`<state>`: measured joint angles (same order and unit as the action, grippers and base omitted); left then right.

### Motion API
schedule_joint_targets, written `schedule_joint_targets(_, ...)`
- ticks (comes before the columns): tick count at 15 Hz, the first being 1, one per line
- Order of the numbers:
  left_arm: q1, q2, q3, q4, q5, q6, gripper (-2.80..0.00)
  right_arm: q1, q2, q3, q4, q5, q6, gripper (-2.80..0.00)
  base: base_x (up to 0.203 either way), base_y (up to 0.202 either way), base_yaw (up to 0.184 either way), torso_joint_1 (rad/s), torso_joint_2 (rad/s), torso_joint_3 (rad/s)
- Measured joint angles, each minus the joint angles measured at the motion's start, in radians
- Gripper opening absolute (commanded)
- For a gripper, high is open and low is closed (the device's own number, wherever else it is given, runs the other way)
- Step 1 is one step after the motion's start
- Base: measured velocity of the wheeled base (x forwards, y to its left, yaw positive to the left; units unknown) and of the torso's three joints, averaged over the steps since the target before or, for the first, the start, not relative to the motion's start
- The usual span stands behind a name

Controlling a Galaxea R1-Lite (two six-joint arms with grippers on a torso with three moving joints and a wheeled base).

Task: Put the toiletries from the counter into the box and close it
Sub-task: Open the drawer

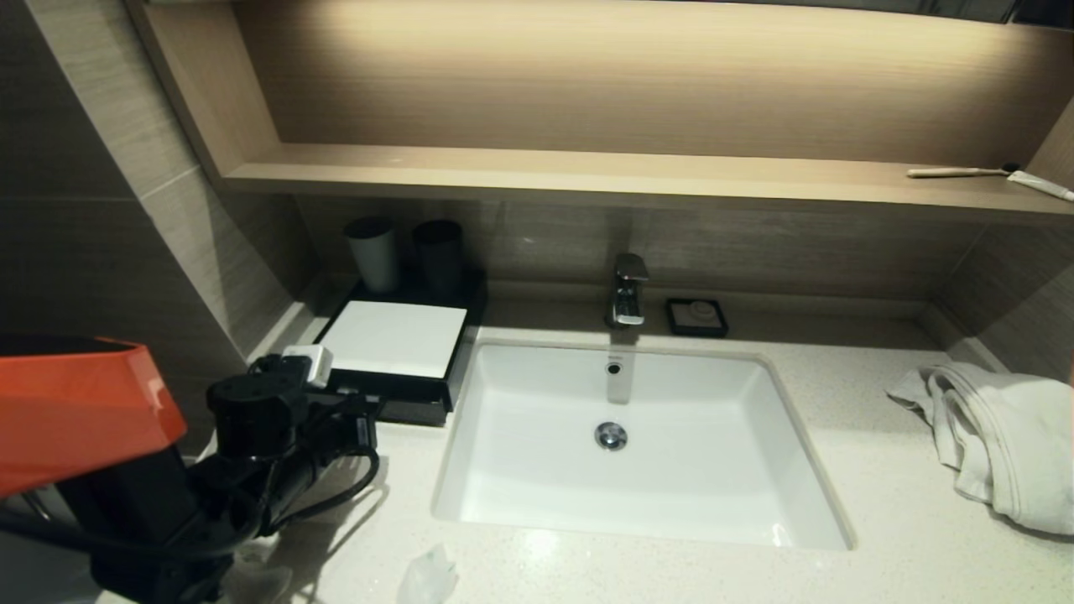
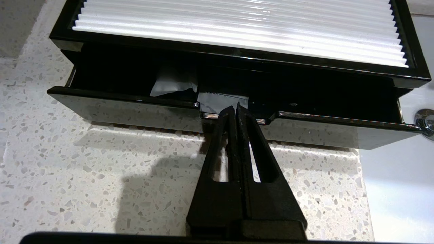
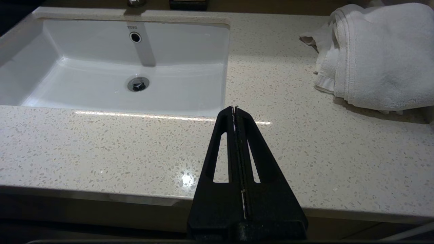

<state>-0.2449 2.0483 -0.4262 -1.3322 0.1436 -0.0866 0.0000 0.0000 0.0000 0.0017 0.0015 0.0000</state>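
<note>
The black box [image 1: 464, 335] with a white ribbed top stands left of the sink. Its drawer [image 2: 129, 112] is pulled partly out, with silvery toiletry packets [image 2: 173, 84] lying inside. My left gripper [image 2: 236, 108] is shut and empty, its tips at the notch in the middle of the drawer's front edge; in the head view it [image 1: 373, 409] is at the box's front. A clear plastic packet [image 1: 428, 575] lies on the counter near the front edge. My right gripper [image 3: 234, 109] is shut and empty, hovering over the counter in front of the sink, out of the head view.
The white sink [image 1: 503, 470] fills the middle, with the faucet [image 1: 629, 289] and a soap dish [image 1: 696, 316] behind it. Two cups [image 1: 373, 252] stand behind the box. A crumpled white towel [image 1: 998, 436] lies at the right. A toothbrush [image 1: 956, 172] and a tube [image 1: 1040, 184] lie on the shelf.
</note>
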Motion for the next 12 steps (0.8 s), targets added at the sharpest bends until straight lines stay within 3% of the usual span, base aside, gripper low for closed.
schedule_joint_targets(12,0.001,0.039,-0.052,0.003,0.001,0.004,-2.8,0.0,0.0,0.0,0.0,0.0,0.0,-2.8,0.0,0.0,0.0,0.0,0.0,0.0)
